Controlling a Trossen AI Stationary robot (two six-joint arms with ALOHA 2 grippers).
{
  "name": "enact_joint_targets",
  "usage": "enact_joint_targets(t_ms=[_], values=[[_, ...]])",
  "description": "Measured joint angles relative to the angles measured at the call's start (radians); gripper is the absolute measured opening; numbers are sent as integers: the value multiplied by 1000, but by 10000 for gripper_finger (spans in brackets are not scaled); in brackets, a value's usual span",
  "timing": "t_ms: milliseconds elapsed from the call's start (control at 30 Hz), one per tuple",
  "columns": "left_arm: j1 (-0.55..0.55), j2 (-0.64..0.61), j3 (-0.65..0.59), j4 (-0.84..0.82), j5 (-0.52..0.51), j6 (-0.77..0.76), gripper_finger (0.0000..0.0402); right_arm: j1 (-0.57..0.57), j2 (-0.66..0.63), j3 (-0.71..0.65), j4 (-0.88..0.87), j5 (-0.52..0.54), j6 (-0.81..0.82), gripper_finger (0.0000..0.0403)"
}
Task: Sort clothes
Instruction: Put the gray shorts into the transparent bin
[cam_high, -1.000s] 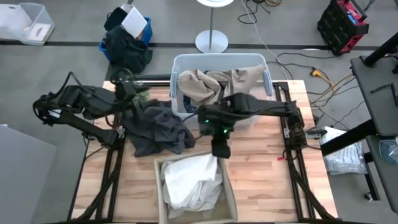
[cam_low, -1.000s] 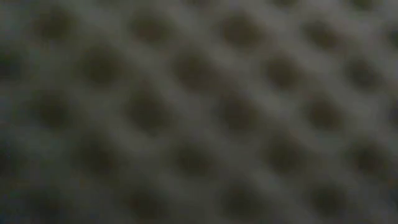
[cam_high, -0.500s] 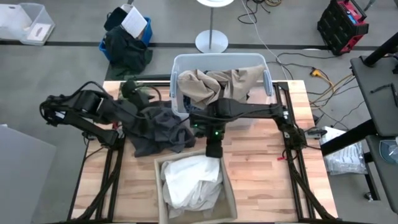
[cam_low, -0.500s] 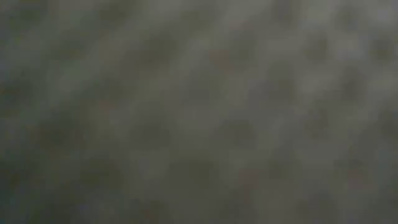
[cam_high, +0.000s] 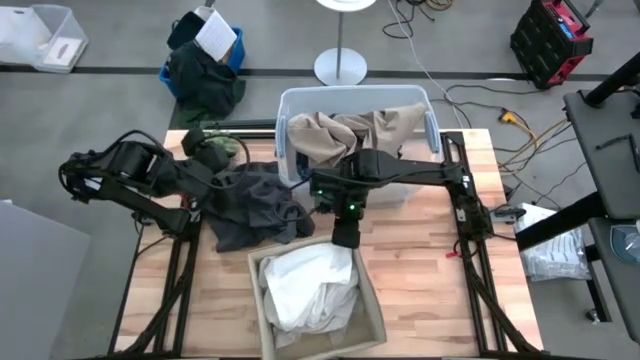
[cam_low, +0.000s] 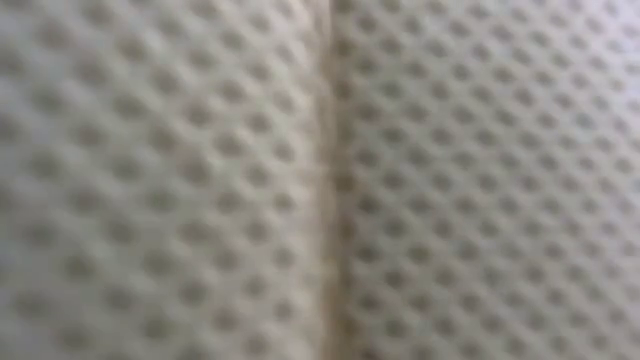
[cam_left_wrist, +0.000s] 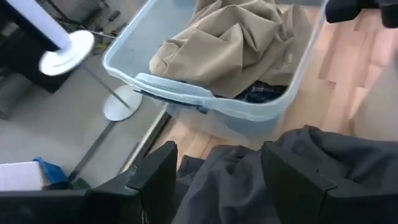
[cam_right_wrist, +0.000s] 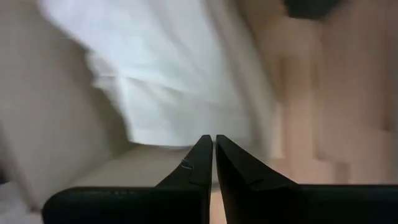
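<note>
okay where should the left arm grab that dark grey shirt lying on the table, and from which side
Grip the raised fold of the dark grey shirt nearest the left gripper, coming from the table's left. In the left wrist view its open fingers are still well above that bunched ridge, and the clear bin blocks the far side.

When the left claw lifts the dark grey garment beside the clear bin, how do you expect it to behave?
The dark grey garment lies crumpled in soft folds, so it will probably go limp and drape. It spreads wide, so part may trail over the table. Its edge lies near the clear bin and might brush it. The left claw is open above the garment.
</note>
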Motion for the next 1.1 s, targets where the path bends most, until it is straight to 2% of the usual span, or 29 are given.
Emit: enact_joint_targets(t_ms=[33,100,200,267,333,400,500,567,667,800,933,1100], values=[[0,-2,0,0,30,4,210,6,0,7,11,-21,-6,12],[0,-6,-1,8,178,34,210,20,0,26,33,-28,-6,12],[-21,-7,-34,105,499,118,201,28,-23,34,48,-34,-9,12],[-53,0,-81,147,676,164,181,28,-43,33,51,-8,-10,12],[-89,5,-145,187,782,185,150,27,-70,34,54,31,-9,12],[-123,6,-206,234,843,182,113,26,-104,35,68,88,-6,12],[-181,2,-280,283,856,127,40,26,-158,35,86,159,12,12],[-208,-2,-314,283,856,55,12,27,-197,36,88,178,32,12],[-252,-7,-369,286,852,-39,13,27,-251,36,100,203,63,12],[-290,-7,-460,327,737,-83,2,33,-318,36,141,259,83,12],[-284,-14,-514,416,617,-75,1,35,-376,36,168,321,98,12],[-243,-11,-544,407,521,-78,0,36,-417,36,170,374,120,12]])
